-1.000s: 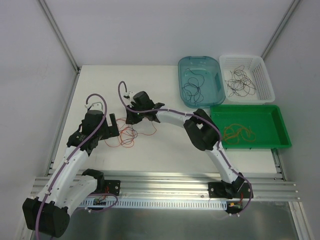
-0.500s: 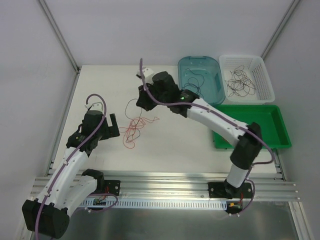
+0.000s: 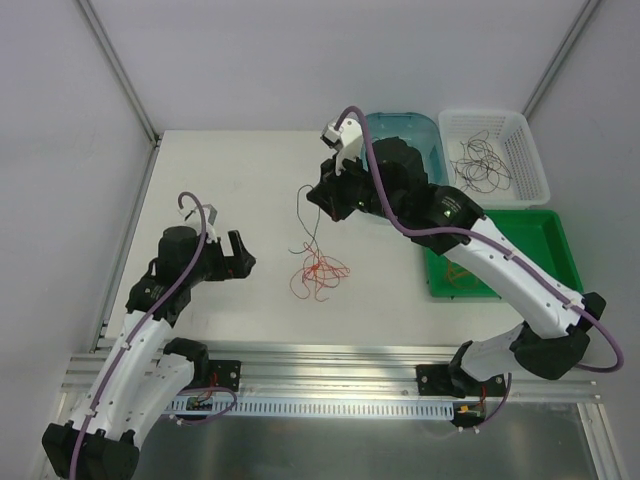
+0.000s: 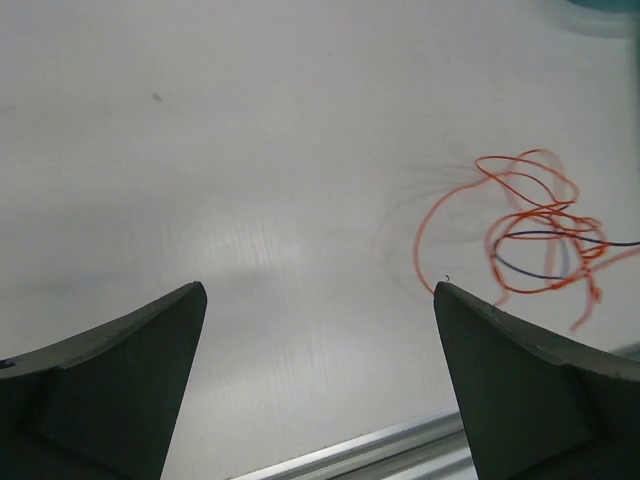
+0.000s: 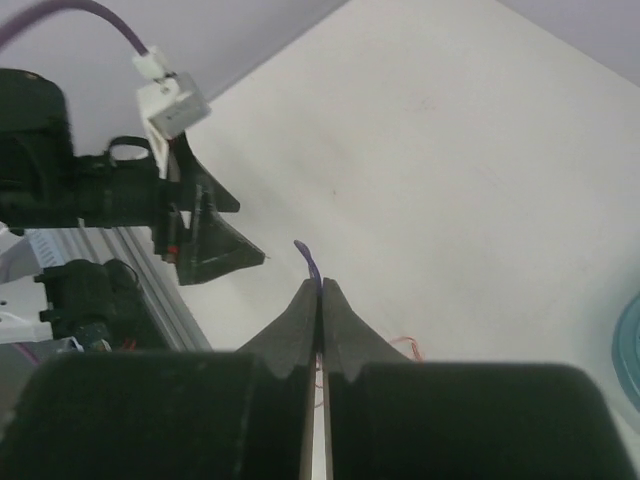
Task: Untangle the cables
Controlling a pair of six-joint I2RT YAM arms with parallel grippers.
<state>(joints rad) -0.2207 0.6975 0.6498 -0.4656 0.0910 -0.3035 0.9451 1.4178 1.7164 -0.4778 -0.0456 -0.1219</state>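
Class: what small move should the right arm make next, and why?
Probably lift the right gripper a little higher: it is shut on a dark purple wire whose lower end hangs into the orange-red tangle, so it is not free yet.

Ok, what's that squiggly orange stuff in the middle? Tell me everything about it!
The orange tangle is a bunch of hair-thin orange-red wires curled in loose loops on the white table. A dark purple strand runs through it and climbs to the right gripper, which is shut on that strand. The open left gripper isn't touching it.
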